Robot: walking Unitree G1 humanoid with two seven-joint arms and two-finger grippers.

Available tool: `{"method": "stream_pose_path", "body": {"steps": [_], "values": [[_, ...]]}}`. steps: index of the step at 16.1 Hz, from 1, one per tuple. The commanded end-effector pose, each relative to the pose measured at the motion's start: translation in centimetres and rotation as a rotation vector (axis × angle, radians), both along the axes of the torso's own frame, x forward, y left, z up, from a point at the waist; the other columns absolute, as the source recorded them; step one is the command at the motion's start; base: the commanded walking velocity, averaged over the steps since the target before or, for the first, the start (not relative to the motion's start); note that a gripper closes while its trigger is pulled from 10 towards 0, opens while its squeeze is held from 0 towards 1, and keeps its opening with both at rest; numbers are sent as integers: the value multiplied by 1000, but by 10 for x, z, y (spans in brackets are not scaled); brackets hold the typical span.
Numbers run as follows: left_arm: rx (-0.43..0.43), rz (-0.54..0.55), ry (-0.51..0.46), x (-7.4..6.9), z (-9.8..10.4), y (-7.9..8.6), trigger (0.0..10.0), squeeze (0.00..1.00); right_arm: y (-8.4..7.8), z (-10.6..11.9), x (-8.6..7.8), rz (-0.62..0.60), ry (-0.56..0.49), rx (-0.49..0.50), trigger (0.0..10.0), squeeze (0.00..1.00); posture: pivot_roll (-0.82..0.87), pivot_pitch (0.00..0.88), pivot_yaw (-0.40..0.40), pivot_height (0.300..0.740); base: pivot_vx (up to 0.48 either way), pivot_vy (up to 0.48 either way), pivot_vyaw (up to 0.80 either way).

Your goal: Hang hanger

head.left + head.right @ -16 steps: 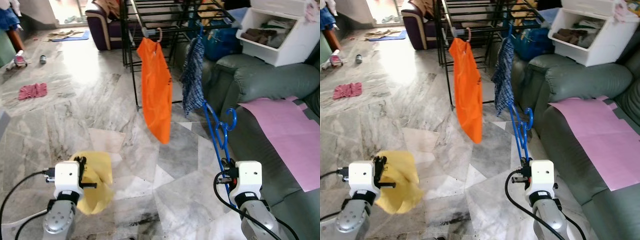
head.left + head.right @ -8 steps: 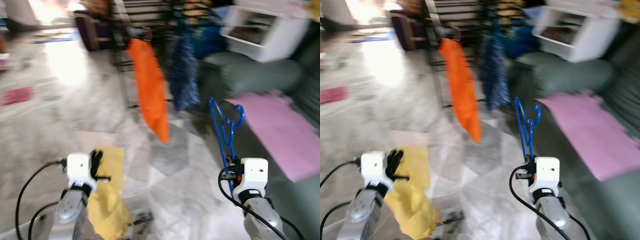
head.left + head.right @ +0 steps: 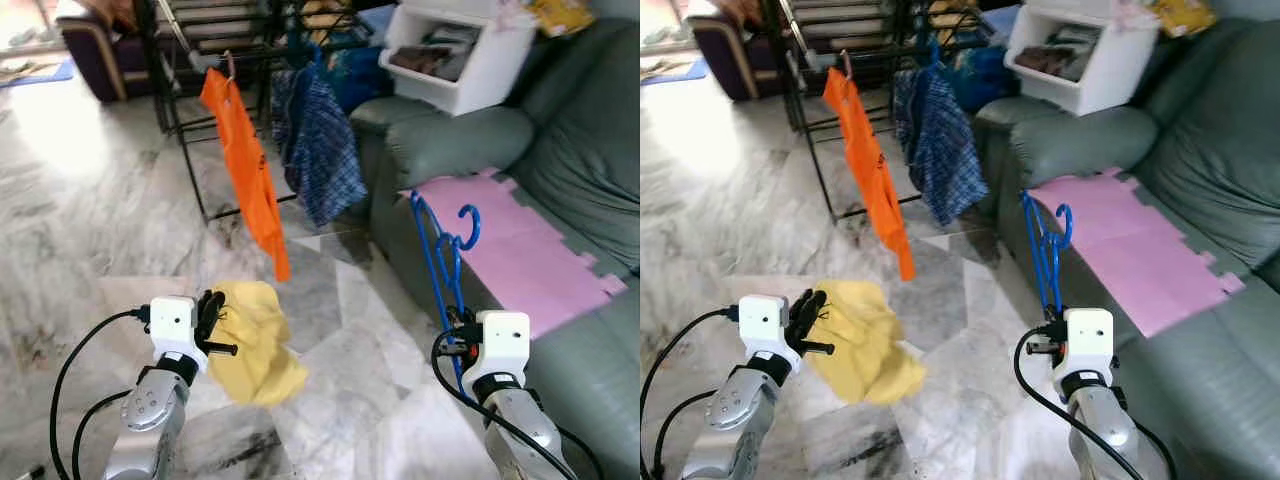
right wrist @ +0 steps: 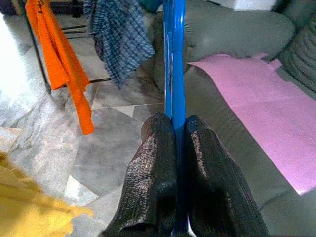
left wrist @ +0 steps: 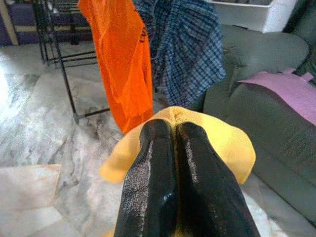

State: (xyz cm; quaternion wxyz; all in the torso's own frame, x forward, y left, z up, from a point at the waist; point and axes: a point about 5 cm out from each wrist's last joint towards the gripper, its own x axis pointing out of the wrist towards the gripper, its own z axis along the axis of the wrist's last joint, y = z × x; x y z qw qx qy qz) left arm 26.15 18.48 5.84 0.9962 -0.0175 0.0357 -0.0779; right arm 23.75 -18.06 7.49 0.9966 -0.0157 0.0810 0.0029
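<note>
Progress: the blue hanger was not yet hung; it stood upright in the right tool, well short of the drying rack.
Done: 2 garments already hung on the rack, an orange shirt and a checked shirt.
Left: by these views, the yellow cloth had yet to go on the hanger, and the hanger then had to reach a rack bar.
Hanger position: hook uppermost, in front of the grey sofa and its pink mat, above the marble floor.
Right tool: both black fingers pressed together on the hanger's blue bar, gripping it near its lower end.
Right arm: low and forward at the robot's right, wrist pointing the hanger upward.
Left tool: fingers closed on the yellow cloth, which drooped below and around them.
Left arm: low at the robot's left, angled toward the rack.
</note>
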Motion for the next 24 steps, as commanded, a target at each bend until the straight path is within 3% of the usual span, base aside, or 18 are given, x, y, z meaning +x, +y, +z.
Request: {"method": "stream_pose_path", "body": {"steps": [1,9,14,15,16,18,19,20,21,24], "values": [[-5,-26,-21,2,5,-4,10000,0,1,4,1,10,-16,-10,10000,0,-2,61,-44,740,270,0,0],[3,-39,-1,-1,3,-8,10000,0,2,2,2,18,-11,-17,10000,0,7,72,-53,740,30,0,0],[88,-224,-41,7,16,-20,10000,0,0,-4,-1,84,55,-34,10000,0,2,78,-57,740,0,0,0],[200,-369,-67,12,21,-26,10000,0,0,-10,-2,164,113,-73,10000,0,0,81,-55,740,0,0,0],[259,-461,-84,14,24,-29,10000,0,0,-14,-2,231,156,-122,10000,0,-1,81,-54,740,0,0,0],[427,-542,-122,22,28,-19,10000,0,-4,-21,-3,394,286,-135,10000,0,-11,82,-46,740,0,0,0],[438,-544,-133,24,31,-17,10000,0,-5,-19,-4,445,296,-131,10000,0,-12,83,-45,740,0,0,0],[433,-535,-155,29,37,-11,10000,0,-6,-13,-11,586,332,-103,10000,0,-13,84,-43,740,0,0,0],[482,-566,-178,31,42,-9,10000,0,-9,-9,-20,705,369,-102,10000,0,-14,87,-40,740,0,0,0],[526,-580,-199,33,43,-3,10000,0,-18,1,-35,886,438,-87,10000,0,-18,92,-40,740,0,0,0]]}}
